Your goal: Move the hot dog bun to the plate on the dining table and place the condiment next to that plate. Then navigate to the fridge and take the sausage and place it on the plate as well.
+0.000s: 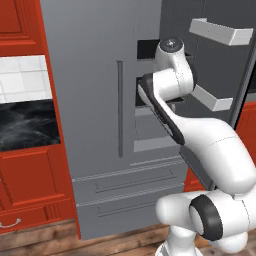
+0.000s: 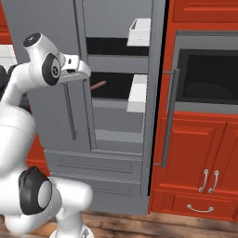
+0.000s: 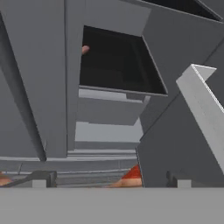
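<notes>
Reddish sausage (image 2: 98, 85) lies on a fridge (image 2: 116, 139) shelf, slanting toward the shelf's left edge; claw (image 3: 109, 179) wide open, empty.

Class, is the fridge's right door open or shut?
Open: the fridge door is swung outward, exposing shelves, door bins and the sausage.

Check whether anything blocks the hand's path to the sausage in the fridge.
The closed left door partly does. The right door is swung open, the sausage lies partly covered on a shelf, and the open hand sits just outside that compartment, facing in.
</notes>
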Controlling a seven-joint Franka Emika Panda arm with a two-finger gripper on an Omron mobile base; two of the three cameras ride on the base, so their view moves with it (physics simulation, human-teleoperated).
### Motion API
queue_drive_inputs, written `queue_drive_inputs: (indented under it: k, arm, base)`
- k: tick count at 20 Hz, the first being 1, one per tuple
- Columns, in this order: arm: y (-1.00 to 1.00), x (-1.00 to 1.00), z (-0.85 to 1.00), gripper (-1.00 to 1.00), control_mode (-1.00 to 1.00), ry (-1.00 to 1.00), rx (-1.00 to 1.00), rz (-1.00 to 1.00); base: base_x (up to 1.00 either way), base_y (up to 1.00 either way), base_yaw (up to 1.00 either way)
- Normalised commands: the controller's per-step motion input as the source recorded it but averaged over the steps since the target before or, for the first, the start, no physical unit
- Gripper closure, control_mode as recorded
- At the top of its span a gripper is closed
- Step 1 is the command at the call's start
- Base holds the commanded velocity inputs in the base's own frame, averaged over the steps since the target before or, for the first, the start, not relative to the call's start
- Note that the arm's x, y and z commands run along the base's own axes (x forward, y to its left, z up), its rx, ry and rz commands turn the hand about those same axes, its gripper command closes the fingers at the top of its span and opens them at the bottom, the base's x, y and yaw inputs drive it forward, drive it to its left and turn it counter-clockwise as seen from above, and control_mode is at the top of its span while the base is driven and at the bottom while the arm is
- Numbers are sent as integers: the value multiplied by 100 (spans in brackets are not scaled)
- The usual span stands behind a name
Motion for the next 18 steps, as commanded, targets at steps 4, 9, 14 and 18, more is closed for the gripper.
queue_drive_inputs:
  k: [4, 9, 14, 18]
  arm:
    - [97, -33, -13, -100, -100, 0, 2, 0]
    - [77, -16, -14, -100, -100, -5, 5, 0]
    - [22, 22, -1, -100, -100, -3, 12, 0]
    - [14, 33, -2, -100, -100, -6, 12, 0]
  base:
    - [0, 0, 0]
    - [0, 0, 0]
    - [0, 0, 0]
    - [0, 0, 0]
